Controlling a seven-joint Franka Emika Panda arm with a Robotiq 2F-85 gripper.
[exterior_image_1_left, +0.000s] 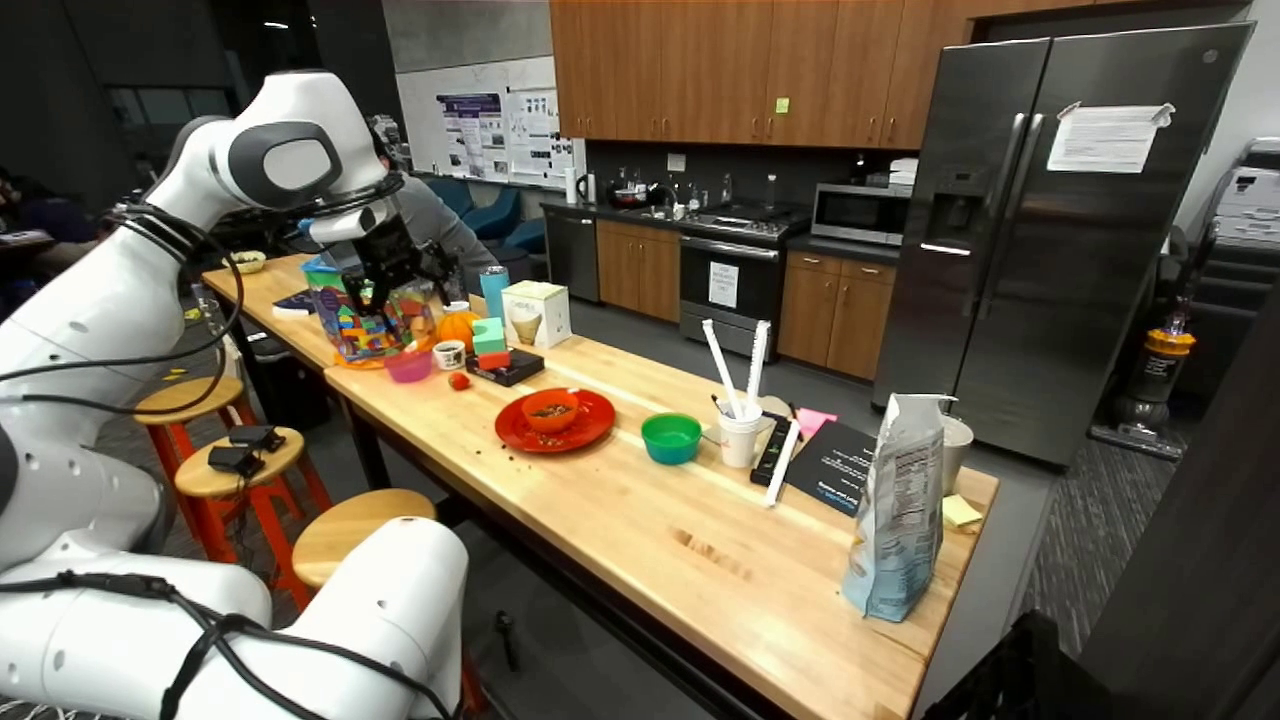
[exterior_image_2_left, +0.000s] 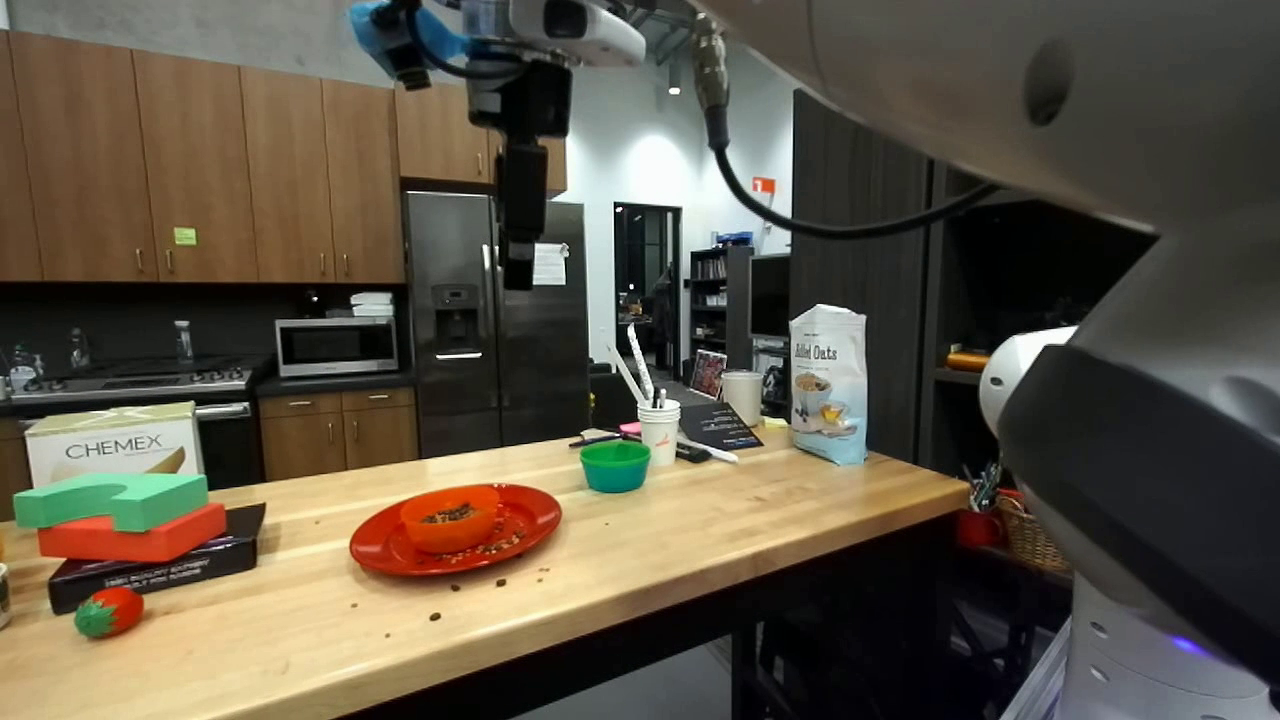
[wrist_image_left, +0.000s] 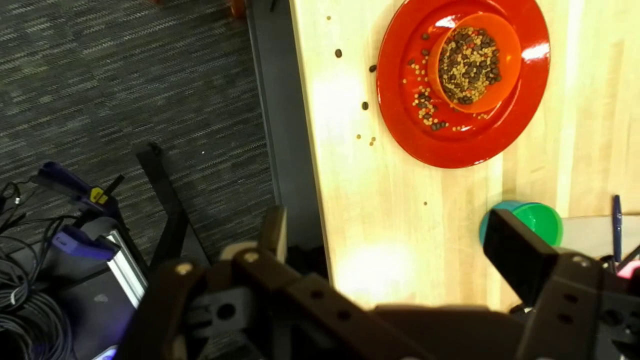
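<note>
The claw (wrist_image_left: 389, 232) hung wide apart above the desk (wrist_image_left: 380, 200) (a green bowl (wrist_image_left: 545, 220) stood near the red plate (wrist_image_left: 462, 151)).

We note an arm (exterior_image_1_left: 90, 310) of rounded white shells, marked with round recesses (exterior_image_2_left: 1050, 82); a dark grey ring (exterior_image_1_left: 245, 162) surrounds a white oval cap (exterior_image_1_left: 297, 165); black cables (exterior_image_1_left: 115, 583) are strapped along the arm. We record a black gripper (wrist_image_left: 395, 239), its links (wrist_image_left: 295, 286) set with pale round screw heads (wrist_image_left: 251, 256); a blue fitting (exterior_image_2_left: 385, 40) is mounted near it; a violet light (exterior_image_2_left: 1190, 645) shows on the lower housing.
</note>
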